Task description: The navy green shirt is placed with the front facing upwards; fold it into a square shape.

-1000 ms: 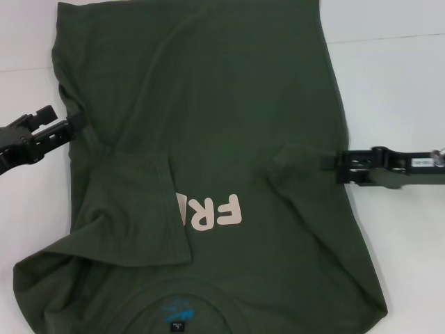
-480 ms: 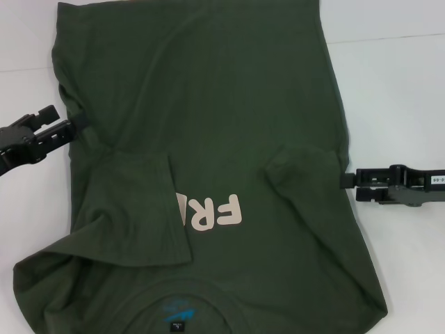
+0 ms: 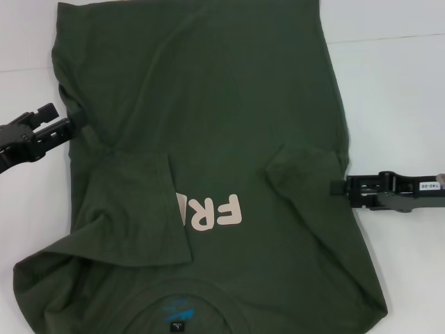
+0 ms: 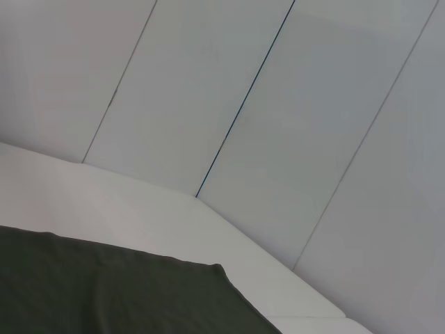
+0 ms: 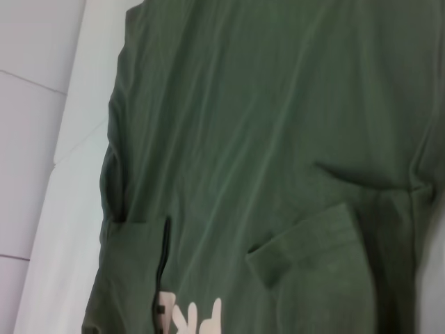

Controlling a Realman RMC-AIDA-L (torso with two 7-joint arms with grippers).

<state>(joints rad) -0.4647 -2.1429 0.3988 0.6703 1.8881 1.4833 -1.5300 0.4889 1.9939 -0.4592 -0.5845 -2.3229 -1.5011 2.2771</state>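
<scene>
Shirt: the navy green shirt (image 3: 208,174), a dark olive cotton T-shirt, lies front up on the white surface (image 3: 396,90), collar nearest the robot, hem farthest.
Collar: blue neck label (image 3: 175,313) at the near edge of the head view.
Lettering: pale pink lettering (image 3: 208,211) on the chest, only partly showing; a fold of cloth covers the rest.
Left sleeve: folded inward over the chest, lying on part of the lettering.
Right sleeve: folded inward too, forming a smaller puckered flap (image 3: 302,170) near the right side edge.
Right end effector: right end effector (image 3: 336,188) low at the shirt's right edge, tip touching or just beside the cloth; whether spread or pressed together, I cannot tell.
Left end effector: left end effector (image 3: 69,125) at the shirt's left edge, farther up; dark fingers reach the cloth, pinching or not, I cannot tell.
Stage (judgement): sleeves in, lengthwise folds not yet done.
Risk: right flap is loose; any drag at that edge could spring it open.
Risk: uneven side grips would skew the fold, giving no square.
</scene>
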